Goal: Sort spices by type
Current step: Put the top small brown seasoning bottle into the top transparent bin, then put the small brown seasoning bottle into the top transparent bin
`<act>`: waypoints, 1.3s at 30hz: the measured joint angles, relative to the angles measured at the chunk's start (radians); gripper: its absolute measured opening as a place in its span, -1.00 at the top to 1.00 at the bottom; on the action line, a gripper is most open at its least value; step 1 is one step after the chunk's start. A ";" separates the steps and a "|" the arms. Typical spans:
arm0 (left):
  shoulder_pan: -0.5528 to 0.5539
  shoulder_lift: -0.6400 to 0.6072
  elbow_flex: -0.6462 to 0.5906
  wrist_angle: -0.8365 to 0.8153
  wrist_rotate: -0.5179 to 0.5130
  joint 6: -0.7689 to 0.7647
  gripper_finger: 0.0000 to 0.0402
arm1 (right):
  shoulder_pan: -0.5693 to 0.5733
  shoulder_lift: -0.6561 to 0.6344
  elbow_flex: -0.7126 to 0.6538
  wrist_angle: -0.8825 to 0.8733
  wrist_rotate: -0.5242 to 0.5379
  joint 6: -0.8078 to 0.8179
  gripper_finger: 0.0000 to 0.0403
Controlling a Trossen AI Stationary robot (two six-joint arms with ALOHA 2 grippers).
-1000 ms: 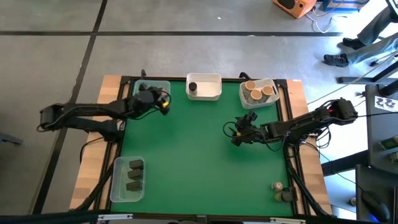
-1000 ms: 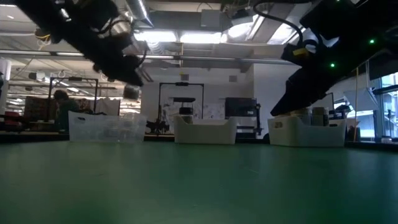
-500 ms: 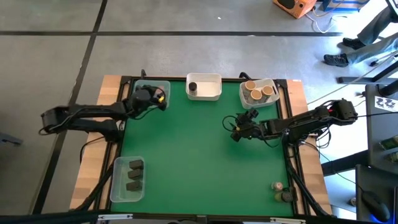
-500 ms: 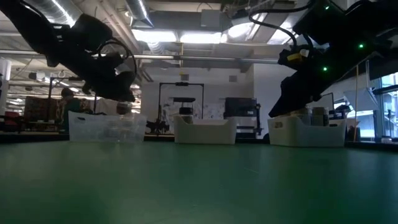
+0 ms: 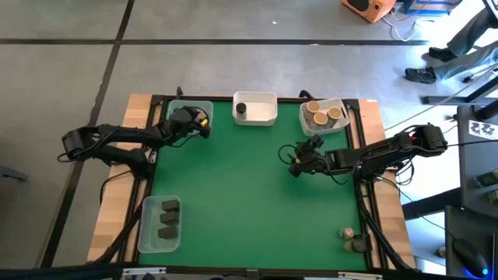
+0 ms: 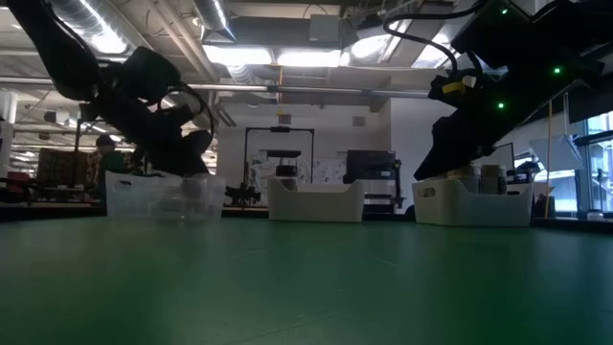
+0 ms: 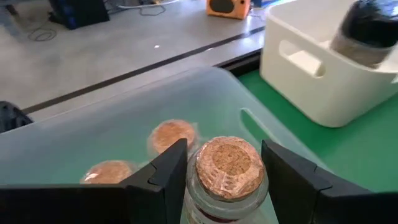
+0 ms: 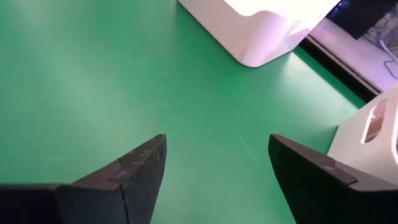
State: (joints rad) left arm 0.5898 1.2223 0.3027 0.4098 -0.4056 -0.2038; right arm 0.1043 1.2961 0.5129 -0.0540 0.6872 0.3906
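My left gripper [image 5: 189, 122] is over the clear tub [image 5: 204, 105] at the table's far left, shut on a small glass jar with a cork-coloured lid [image 7: 229, 163]. Two more such jars [image 7: 172, 133] [image 7: 109, 170] stand in that tub. In the low view my left gripper [image 6: 182, 158] is at the height of the tub's rim. My right gripper [image 5: 299, 165] is open and empty above the green mat, right of centre; its fingers [image 8: 134, 168] stand wide apart. My left gripper pinches the jar between its two fingers, on the glass sides just below the lid [image 7: 194, 185]. The jar stands upright, lid up, inside the clear tub's walls. Whether its base is on the tub's floor cannot be told.
A white tub [image 5: 268, 117] holding one dark cylinder [image 5: 241, 109] stands at far centre. A white tub [image 5: 305, 120] with three tan-lidded jars [image 5: 320, 118] stands at far right. A clear tub [image 5: 148, 233] with three dark blocks is at near left. Two jars [image 5: 352, 239] stand at near right.
My left gripper has gone down with the cork-lidded jar, from well above the clear tub to the level of its rim. It has stayed shut on the jar.
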 joint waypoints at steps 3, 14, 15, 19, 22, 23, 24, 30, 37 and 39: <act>0.012 0.019 0.000 -0.006 0.000 0.002 0.17 | 0.000 0.000 0.000 0.000 -0.015 0.001 -0.40; 0.014 0.095 0.002 -0.006 -0.002 -0.010 0.17 | 0.000 0.000 0.000 0.000 -0.017 0.002 -0.40; 0.014 0.099 0.002 -0.002 -0.004 -0.002 0.17 | 0.000 0.000 0.000 0.000 -0.017 0.002 -0.40; 0.014 0.102 0.002 -0.001 -0.004 -0.006 0.17 | 0.000 0.000 0.000 0.000 -0.018 0.002 -0.40; 0.014 0.102 0.002 -0.001 -0.004 -0.008 0.16 | 0.000 0.000 0.000 0.000 -0.018 0.002 -0.40; 0.014 0.102 0.002 -0.002 -0.004 -0.009 0.15 | 0.000 0.000 0.000 0.000 -0.018 0.002 -0.40; 0.014 0.102 0.002 -0.003 -0.004 -0.011 0.12 | 0.000 0.000 0.000 0.000 -0.018 0.002 -0.40; 0.014 0.099 0.002 -0.009 -0.002 -0.045 -0.18 | 0.000 0.000 0.000 0.000 -0.024 0.002 -0.40; 0.012 0.023 0.003 -0.036 0.005 0.003 -0.30 | 0.000 0.000 0.000 0.000 -0.045 0.002 -0.40; 0.012 -0.015 0.014 -0.078 0.007 0.003 -0.29 | 0.000 0.000 0.000 0.000 -0.045 0.001 -0.40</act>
State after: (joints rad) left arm 0.6022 1.2069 0.3164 0.3316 -0.3982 -0.2011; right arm 0.1043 1.2957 0.5125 -0.0541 0.6426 0.3921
